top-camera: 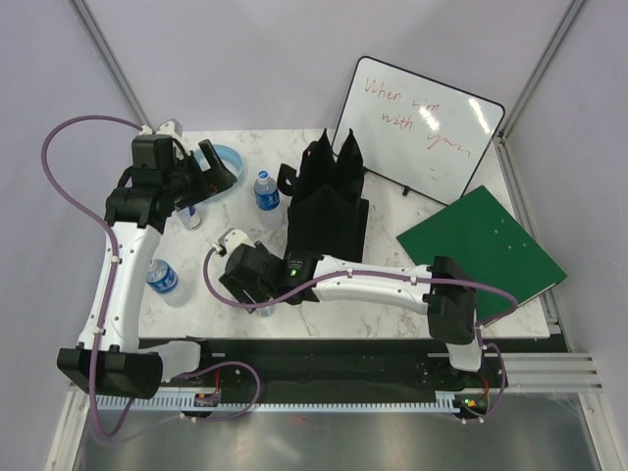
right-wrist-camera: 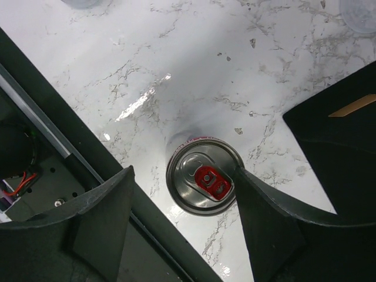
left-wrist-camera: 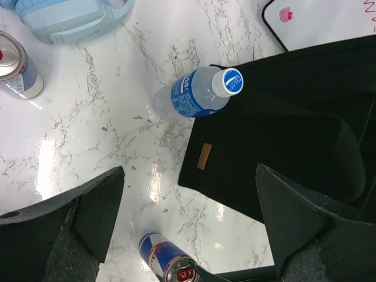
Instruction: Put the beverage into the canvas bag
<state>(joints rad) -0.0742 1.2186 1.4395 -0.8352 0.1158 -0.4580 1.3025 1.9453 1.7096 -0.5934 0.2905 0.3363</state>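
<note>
The right gripper (right-wrist-camera: 183, 179) stands with its jaws wide on either side of a blue-and-silver drink can (right-wrist-camera: 205, 176) with a silver lid and a red pull tab. The can is upright on the white marbled table (right-wrist-camera: 194, 70). One finger (right-wrist-camera: 270, 229) touches the can's rim and the other stands just apart from it, so the can is not clamped.

Just beside the can is a corner of the tall black fabric tote bag (right-wrist-camera: 329, 158), which bears a small tan label (right-wrist-camera: 352, 106). From above, the bag stands upright mid-table with its handles up. Its inside is dark, and I cannot tell what it holds.

The left gripper (left-wrist-camera: 191, 173) hangs high over the table to the left of the bag, jaws fully spread and gripping nothing. Past it, a clear plastic bottle (left-wrist-camera: 197, 94) with a blue label and white cap is just beside the bag. A silver-and-blue can (left-wrist-camera: 17, 64) and a pale blue plastic object (left-wrist-camera: 70, 20) lie farther off. A second bottle (top-camera: 162, 278) is on the table by the left arm. A whiteboard with red writing (top-camera: 422, 123) and a green board (top-camera: 481, 245) are at the table's far right.
</note>
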